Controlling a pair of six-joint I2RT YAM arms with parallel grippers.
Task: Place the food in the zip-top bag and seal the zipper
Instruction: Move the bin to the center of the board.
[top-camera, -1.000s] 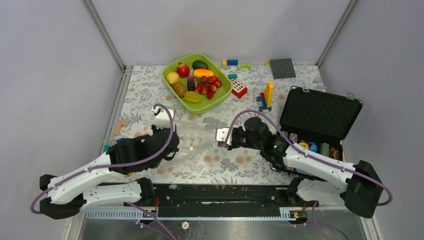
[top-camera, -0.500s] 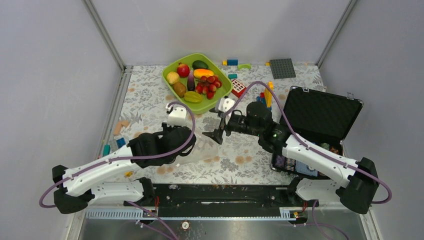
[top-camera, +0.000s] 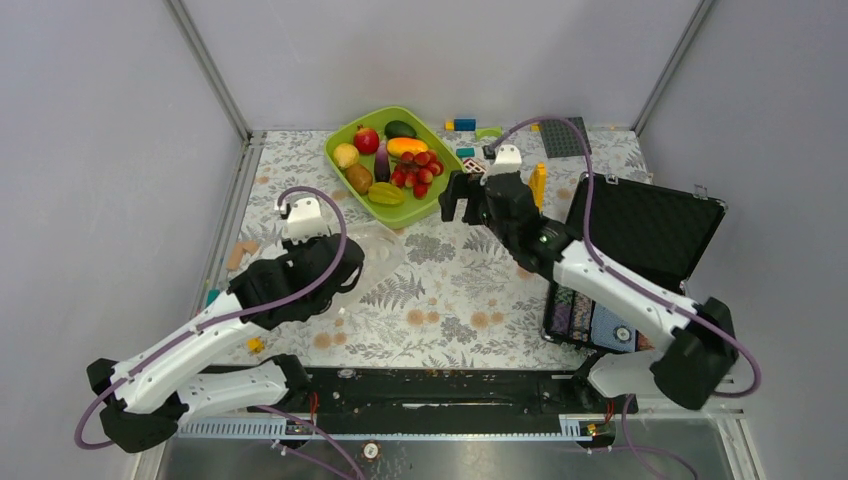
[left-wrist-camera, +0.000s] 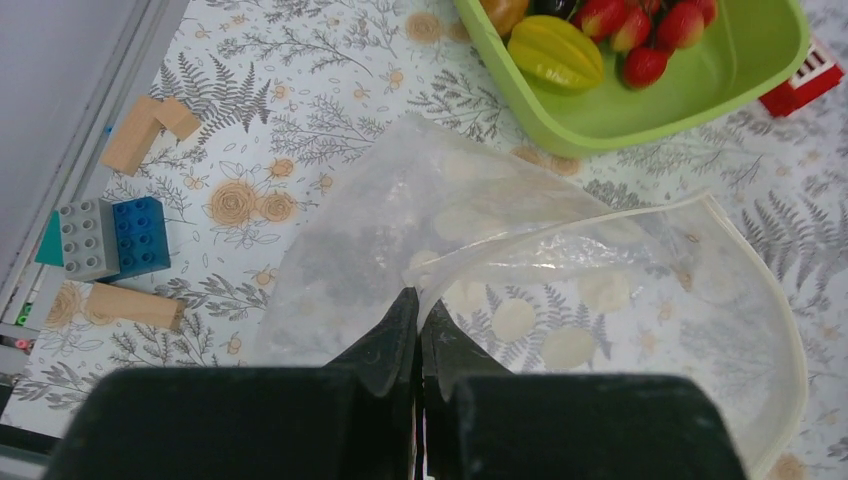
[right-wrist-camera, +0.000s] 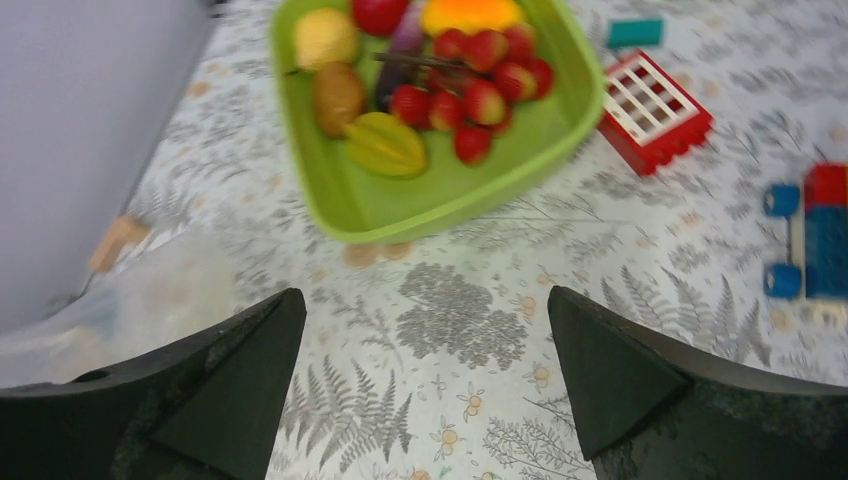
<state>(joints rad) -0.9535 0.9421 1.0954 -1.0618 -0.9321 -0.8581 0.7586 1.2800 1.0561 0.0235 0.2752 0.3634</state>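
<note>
The food lies in a lime-green tray (top-camera: 440, 195) at the back: red apple (top-camera: 367, 140), grape bunch (top-camera: 418, 168), starfruit (top-camera: 386, 194), kiwi (top-camera: 359, 178), lemon (top-camera: 346, 155) and eggplant (top-camera: 382, 160). The clear zip-top bag (top-camera: 380, 250) hangs spread above the table just in front of the tray. My left gripper (left-wrist-camera: 418, 300) is shut on a fold of the zip-top bag (left-wrist-camera: 560, 290), whose zipper (left-wrist-camera: 785, 330) arches open to the right. My right gripper (top-camera: 456, 200) hovers open and empty beside the tray's right front corner. The right wrist view looks past that gripper (right-wrist-camera: 427, 300) to the starfruit (right-wrist-camera: 385, 145) and grape bunch (right-wrist-camera: 470, 80).
An open black case (top-camera: 640, 225) stands at the right. A red block (top-camera: 478, 177), a yellow and blue block tower (top-camera: 537, 188) and a grey baseplate (top-camera: 565, 137) lie behind my right arm. Grey and blue blocks (left-wrist-camera: 110, 235) and wooden blocks (left-wrist-camera: 150, 130) lie by the left wall.
My right gripper let go of the bag's right edge, opened wide and swung back toward the tray. My left gripper kept its pinch and carried the bag a little back and left.
</note>
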